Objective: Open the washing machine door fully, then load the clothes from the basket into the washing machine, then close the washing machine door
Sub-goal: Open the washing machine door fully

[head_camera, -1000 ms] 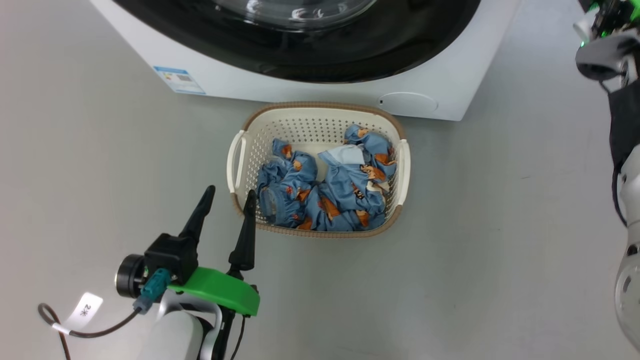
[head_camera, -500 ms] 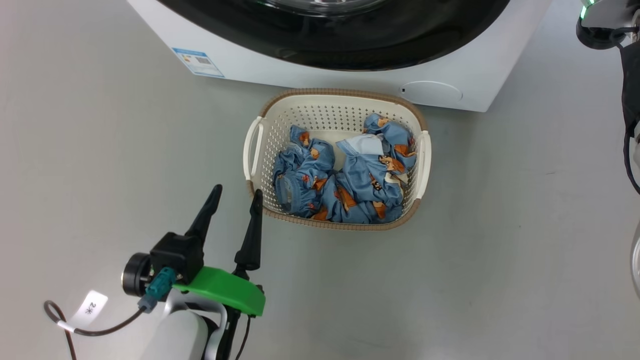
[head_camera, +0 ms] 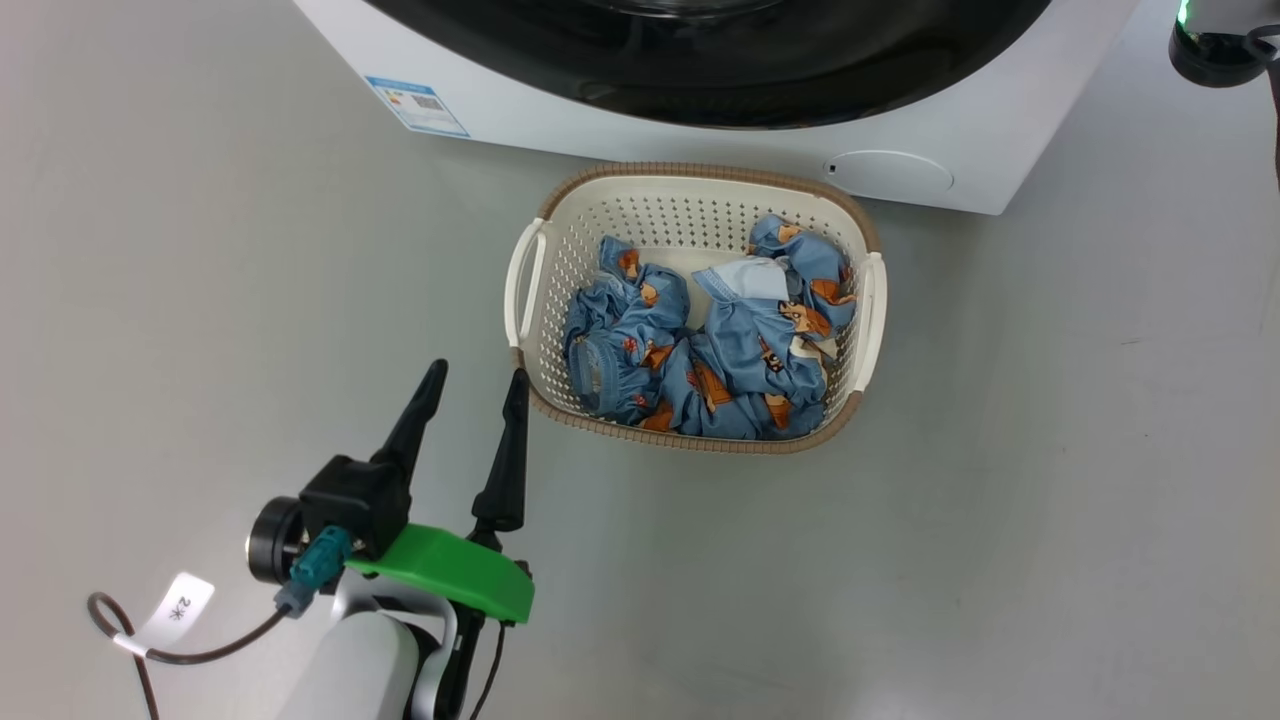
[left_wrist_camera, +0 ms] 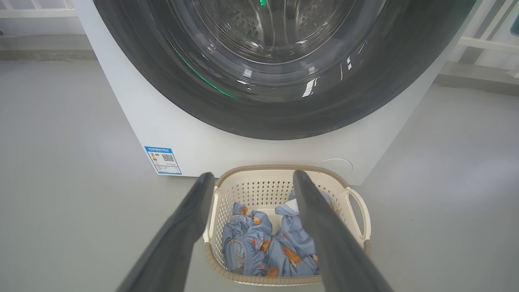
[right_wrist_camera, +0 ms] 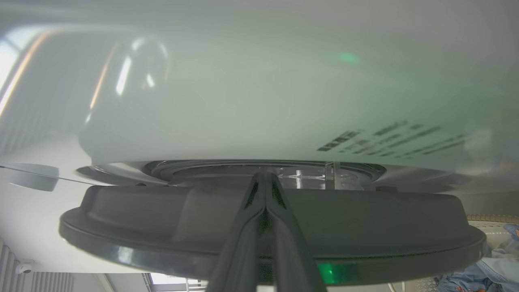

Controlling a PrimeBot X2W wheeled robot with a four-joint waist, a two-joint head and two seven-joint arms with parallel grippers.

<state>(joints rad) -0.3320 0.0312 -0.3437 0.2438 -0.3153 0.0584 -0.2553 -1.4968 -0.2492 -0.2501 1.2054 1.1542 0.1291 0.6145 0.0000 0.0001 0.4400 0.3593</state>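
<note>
In the head view the left gripper (head_camera: 478, 372) keeps its place at the lower left, fingers spread wide and empty, while everything else has slid right and up the frame: the camera swung, not the things. The basket (head_camera: 700, 172) sits centre, just below the washing machine (head_camera: 560, 120), with the clothes (head_camera: 740, 350) all inside. The right arm (head_camera: 1210, 55) has nearly left the upper right corner. In the right wrist view the right gripper (right_wrist_camera: 265, 178) is pressed together at the washing machine door (right_wrist_camera: 162, 219), so opening looks under way. The handle is cut off, and how far the door stands ajar I cannot tell
</note>
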